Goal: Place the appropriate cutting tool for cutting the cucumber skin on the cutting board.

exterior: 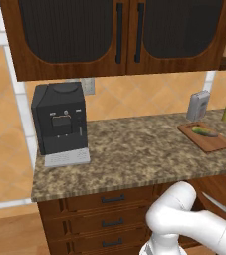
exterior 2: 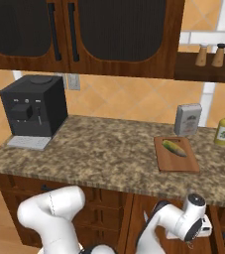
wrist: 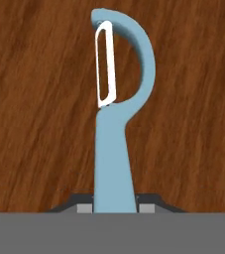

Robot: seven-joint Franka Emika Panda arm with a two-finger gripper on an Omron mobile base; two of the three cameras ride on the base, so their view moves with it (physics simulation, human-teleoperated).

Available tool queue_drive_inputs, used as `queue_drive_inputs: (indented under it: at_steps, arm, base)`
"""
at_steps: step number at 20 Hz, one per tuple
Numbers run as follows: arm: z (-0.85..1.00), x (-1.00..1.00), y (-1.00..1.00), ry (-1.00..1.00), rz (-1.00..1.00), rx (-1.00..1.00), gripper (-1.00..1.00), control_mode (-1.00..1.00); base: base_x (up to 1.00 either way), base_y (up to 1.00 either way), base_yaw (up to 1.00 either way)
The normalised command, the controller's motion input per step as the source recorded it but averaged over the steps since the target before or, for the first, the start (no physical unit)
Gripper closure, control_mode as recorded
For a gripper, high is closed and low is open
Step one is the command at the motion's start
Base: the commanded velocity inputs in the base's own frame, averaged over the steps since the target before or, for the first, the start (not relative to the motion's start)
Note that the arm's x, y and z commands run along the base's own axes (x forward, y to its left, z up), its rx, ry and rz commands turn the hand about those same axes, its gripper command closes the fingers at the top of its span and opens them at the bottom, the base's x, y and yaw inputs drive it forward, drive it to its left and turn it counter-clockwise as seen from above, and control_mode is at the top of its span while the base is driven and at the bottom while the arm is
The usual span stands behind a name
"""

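Dark wood cabinets (exterior 2: 84,34) are hanging over a speckled granite counter (exterior 2: 99,154), both lying above the lowered end effector.

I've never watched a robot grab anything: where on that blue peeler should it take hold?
Probably low on the straight handle of the peeler, coming in from the handle end with fingers on its two flat sides. The curved head and white blade sit at the far end, awkward to pinch.

The arm bends low toward five o'clock in the right base view, gripper (wrist: 114,208) clamped on the peeler's handle.
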Motion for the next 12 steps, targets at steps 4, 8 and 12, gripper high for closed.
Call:
queue_drive_inputs:
  at_steps: [4,8,12]
  arm:
    - [0.84,-0.84,0.00,0.00,0.00,0.00,1.00,-1.00]
    - [0.96,-0.78,0.29,-0.04,0.00,0.00,1.00,-1.00]
    - [1.00,-0.16,0.55,-0.10,0.00,0.00,1.00,-1.00]
  base:
    - [0.00,0.00,0.00]
    - [0.00,0.00,0.00]
    - [0.00,0.00,0.00]
